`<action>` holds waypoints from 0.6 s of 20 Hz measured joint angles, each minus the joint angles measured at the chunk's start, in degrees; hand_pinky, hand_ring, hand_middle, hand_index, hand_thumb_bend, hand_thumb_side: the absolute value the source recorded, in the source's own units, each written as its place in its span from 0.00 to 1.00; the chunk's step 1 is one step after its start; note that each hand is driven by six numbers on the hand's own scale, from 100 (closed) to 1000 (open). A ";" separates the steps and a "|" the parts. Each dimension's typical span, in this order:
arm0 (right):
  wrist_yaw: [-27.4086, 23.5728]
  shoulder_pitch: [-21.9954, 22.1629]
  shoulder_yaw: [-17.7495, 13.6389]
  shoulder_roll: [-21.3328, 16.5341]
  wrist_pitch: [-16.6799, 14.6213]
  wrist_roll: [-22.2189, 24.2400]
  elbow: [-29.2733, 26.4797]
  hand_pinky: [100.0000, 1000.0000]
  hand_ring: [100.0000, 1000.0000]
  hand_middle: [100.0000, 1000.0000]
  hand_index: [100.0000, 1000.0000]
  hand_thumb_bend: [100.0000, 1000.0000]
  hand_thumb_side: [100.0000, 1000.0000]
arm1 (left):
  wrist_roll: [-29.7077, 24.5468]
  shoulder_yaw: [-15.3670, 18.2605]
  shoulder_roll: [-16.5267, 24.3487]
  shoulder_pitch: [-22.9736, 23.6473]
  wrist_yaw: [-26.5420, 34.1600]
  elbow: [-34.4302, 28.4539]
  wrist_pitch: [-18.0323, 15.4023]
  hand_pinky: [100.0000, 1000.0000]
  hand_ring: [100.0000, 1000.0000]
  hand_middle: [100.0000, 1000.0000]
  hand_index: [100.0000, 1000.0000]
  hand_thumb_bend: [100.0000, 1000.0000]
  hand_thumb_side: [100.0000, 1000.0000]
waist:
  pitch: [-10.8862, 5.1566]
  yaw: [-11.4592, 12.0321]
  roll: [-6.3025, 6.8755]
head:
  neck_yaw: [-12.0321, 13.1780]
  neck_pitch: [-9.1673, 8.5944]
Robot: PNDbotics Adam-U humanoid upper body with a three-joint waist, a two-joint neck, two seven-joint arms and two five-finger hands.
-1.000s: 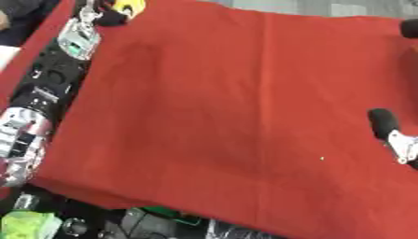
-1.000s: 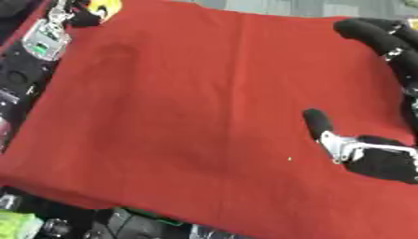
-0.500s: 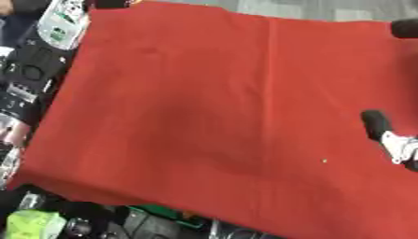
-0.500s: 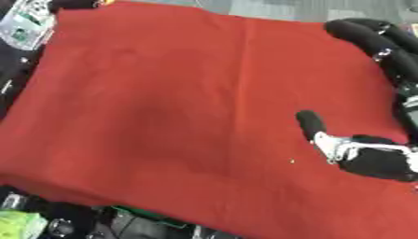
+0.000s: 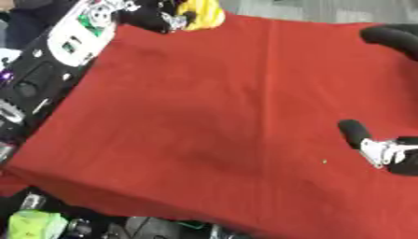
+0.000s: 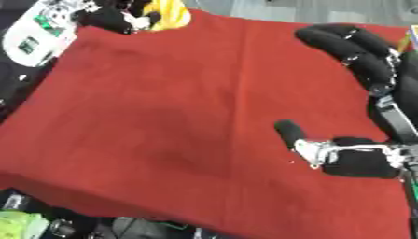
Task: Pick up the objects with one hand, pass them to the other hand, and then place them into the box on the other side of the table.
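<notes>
Bench covered in plain red cloth [image 5: 204, 116], tilted in view, dark clutter below its near edge at 6 to 7 o'clock. Left hand [image 6: 110, 17], black with silver parts, sits at the bench's far corner at 11 o'clock, fingers curled round a yellow soft-looking object [image 6: 167, 14] at the cloth edge; exact shape of the object can't be made out. The white and black left forearm [image 5: 78, 39] runs down the 9 to 10 o'clock side. Right hand [image 6: 359, 161] hovers above the cloth at 3 to 4 o'clock, thumb pointing toward centre, black fingers [image 6: 347, 44] arched over at 1 to 2 o'clock, spread apart and holding nothing. Green item [image 5: 32, 224] off the bench at 7 o'clock.
</notes>
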 measured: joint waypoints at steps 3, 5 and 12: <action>0.00 -0.04 0.49 -0.04 -0.43 0.43 0.15 0.81 0.78 0.80 0.93 0.27 0.43 | -2.93 -3.05 -0.21 0.01 0.97 -2.15 1.04 0.58 0.45 0.43 0.61 0.14 0.13 | 0.00 -0.10 0.00 | -0.45 0.00; 0.01 -0.17 0.55 -0.04 -0.65 0.65 0.28 0.81 0.78 0.80 0.93 0.27 0.43 | -4.50 -4.60 -0.92 -0.01 1.50 -2.85 1.63 0.58 0.45 0.43 0.61 0.14 0.13 | 0.00 -0.16 0.00 | -1.00 0.00; 0.10 -0.47 1.16 -0.04 -1.07 0.81 0.33 0.81 0.78 0.80 0.93 0.29 0.42 | -7.60 -7.68 -3.47 -0.93 3.55 -4.47 3.03 0.58 0.45 0.43 0.60 0.14 0.13 | 0.00 -0.39 0.00 | -4.64 0.00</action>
